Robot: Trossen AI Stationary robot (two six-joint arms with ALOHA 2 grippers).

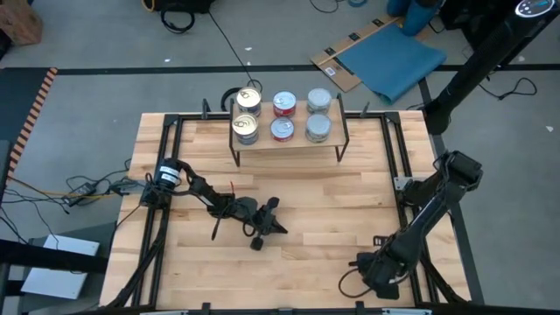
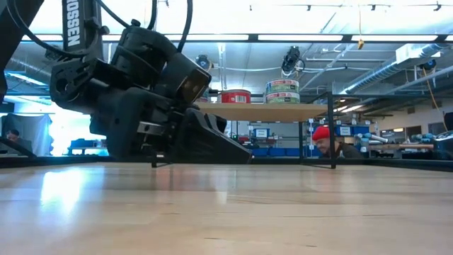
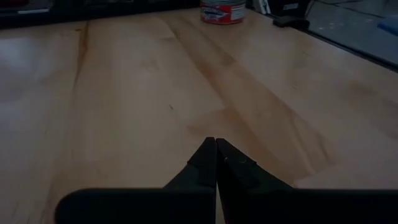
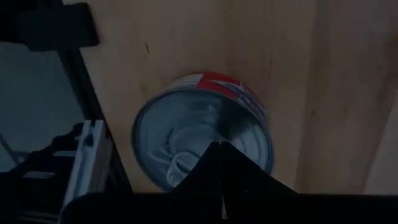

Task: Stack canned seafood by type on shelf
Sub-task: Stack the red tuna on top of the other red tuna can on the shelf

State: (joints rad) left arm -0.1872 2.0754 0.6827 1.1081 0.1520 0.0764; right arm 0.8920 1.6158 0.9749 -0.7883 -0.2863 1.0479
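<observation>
The shelf (image 1: 287,140), a light-wood board on black wire legs, stands at the table's far side. It carries gold-topped tins (image 1: 248,114) at its left, red-labelled tins (image 1: 283,115) in the middle and silver-topped tins (image 1: 318,114) at its right. One more silver-topped, red-labelled tin (image 4: 186,124) sits upright on the table near the right edge; the left wrist view shows this tin (image 3: 222,11) too. My right gripper (image 4: 221,146) is shut, right above that tin. My left gripper (image 3: 216,144) is shut, low over the bare middle of the table (image 1: 273,223). My right gripper points down at the silver top (image 4: 205,127) of the lone tin with its fingers shut. Whether the tips touch the lid I cannot tell. The tin stands upright on the table.
A black frame (image 1: 398,157) runs around the tabletop, and a rail with a white bracket (image 4: 87,162) lies close to the lone tin. Bare wood (image 1: 324,206) stretches between the two arms and before the shelf. A person in a red hat (image 2: 322,138) is beyond the table.
</observation>
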